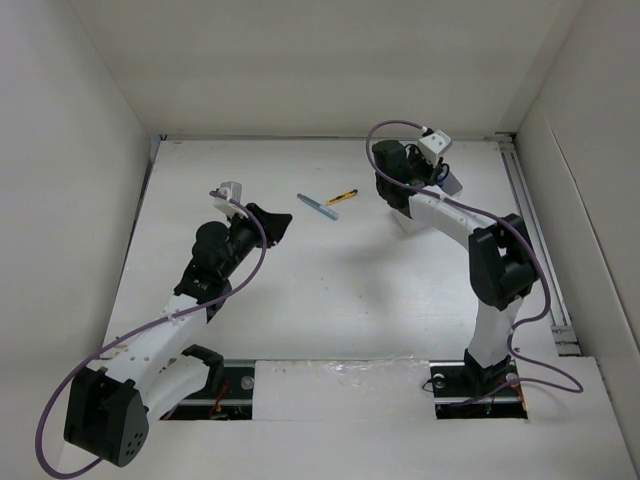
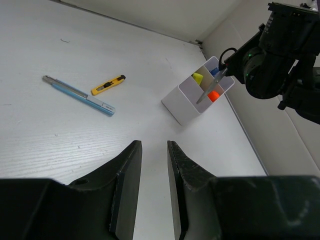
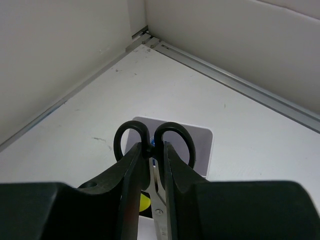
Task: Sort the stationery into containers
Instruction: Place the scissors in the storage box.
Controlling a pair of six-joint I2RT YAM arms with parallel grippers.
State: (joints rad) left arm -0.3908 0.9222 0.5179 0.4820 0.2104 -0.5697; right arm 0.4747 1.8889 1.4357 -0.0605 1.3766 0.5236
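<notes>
My right gripper [image 3: 154,150] is shut on black-handled scissors [image 3: 173,124], held blades down over the white divided box [image 3: 200,140]. The blade tip [image 2: 207,90] dips into the box [image 2: 187,102] at the back right of the table. Inside the box stand a yellow pen [image 2: 197,77], a blue-capped item [image 2: 215,71] and an orange cap [image 2: 214,95]. A blue pen [image 2: 80,95] and a yellow-black cutter [image 2: 107,85] lie on the table mid-back. My left gripper [image 2: 154,145] hovers open and empty, near the pen [image 1: 317,207] and the cutter [image 1: 342,197].
White walls enclose the table on three sides. A metal rail [image 3: 235,85] runs along the wall just behind the box. The right arm [image 1: 500,260] arches over the table's right side, and the left arm [image 1: 215,260] reaches in from the near left.
</notes>
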